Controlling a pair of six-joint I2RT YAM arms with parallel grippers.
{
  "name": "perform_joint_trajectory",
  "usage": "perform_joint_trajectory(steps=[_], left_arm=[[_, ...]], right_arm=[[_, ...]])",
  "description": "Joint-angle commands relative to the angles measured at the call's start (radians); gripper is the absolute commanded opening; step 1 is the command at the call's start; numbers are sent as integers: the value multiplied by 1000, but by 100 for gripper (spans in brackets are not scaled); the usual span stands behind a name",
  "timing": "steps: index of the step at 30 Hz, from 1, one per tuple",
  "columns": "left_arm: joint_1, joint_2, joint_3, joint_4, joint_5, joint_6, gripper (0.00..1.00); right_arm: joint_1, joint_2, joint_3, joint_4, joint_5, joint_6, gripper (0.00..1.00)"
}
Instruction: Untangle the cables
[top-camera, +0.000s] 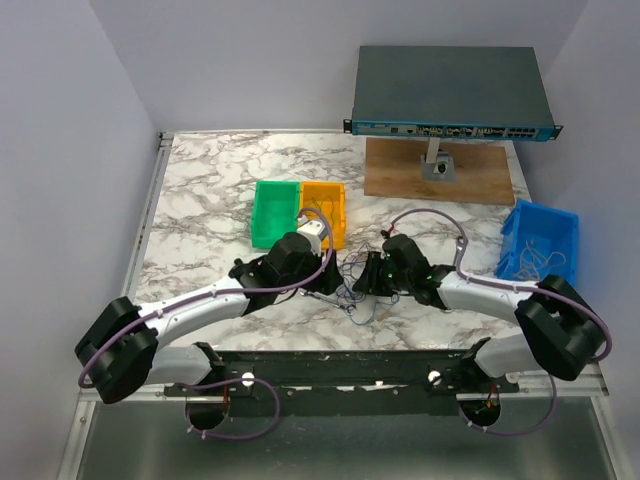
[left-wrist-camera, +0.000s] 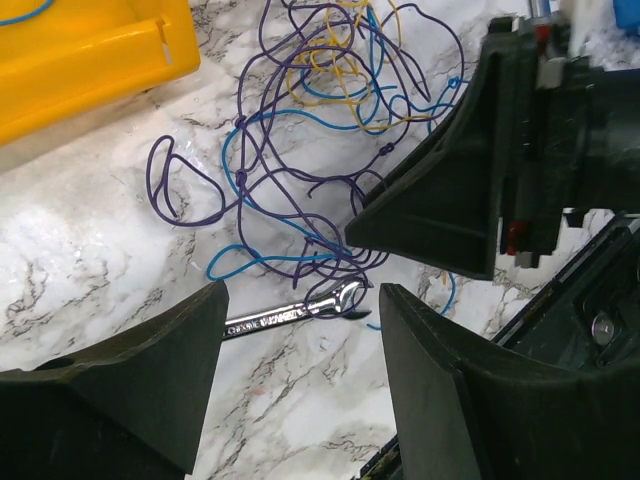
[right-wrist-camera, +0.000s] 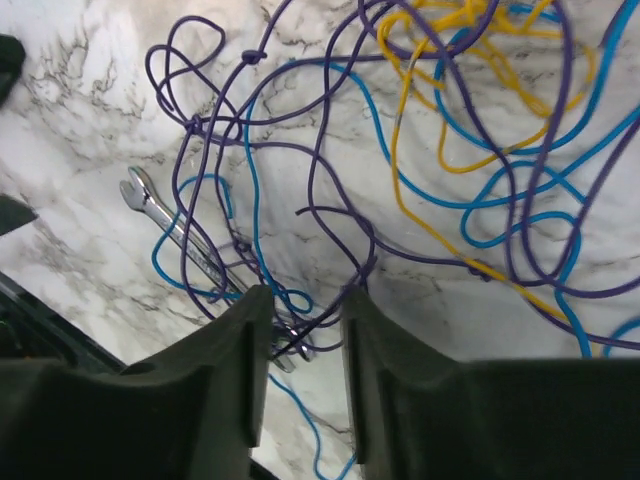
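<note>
The cables (left-wrist-camera: 300, 150) are a loose tangle of thin purple, blue and yellow wires on the marble table between my two grippers. They also show in the top view (top-camera: 352, 298) and the right wrist view (right-wrist-camera: 450, 150). A small steel wrench (left-wrist-camera: 290, 313) lies under the tangle's near edge, with purple strands looped over its head. My left gripper (left-wrist-camera: 300, 295) is open wide and empty, just short of the wrench. My right gripper (right-wrist-camera: 303, 298) is open with a narrow gap, and a few purple strands and one blue strand pass between its tips. The right gripper's body shows in the left wrist view (left-wrist-camera: 480, 170).
A green bin (top-camera: 275, 212) and an orange bin (top-camera: 325, 210) stand just behind the grippers. The orange one shows in the left wrist view (left-wrist-camera: 80, 60). A blue bin (top-camera: 540, 240) holding wires sits at the right. A network switch (top-camera: 450, 95) stands over a wooden board (top-camera: 400, 175) at the back.
</note>
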Motion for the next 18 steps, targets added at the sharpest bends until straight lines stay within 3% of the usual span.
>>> perform_joint_trajectory(steps=[1,3,4,18], left_arm=[[6,-75,-34,22,-25,53,63],[6,-96,-41,24,1,82,63],[5,-108,-43,27,15,100,63],[6,-284,-30,174,186,233,67]], right_arm=[[38,52,49,39,56,49,24],[45,42,62,18,69,54,4],[47,29,64,8,80,58,1],[86,-301,244,-227,18,-150,1]])
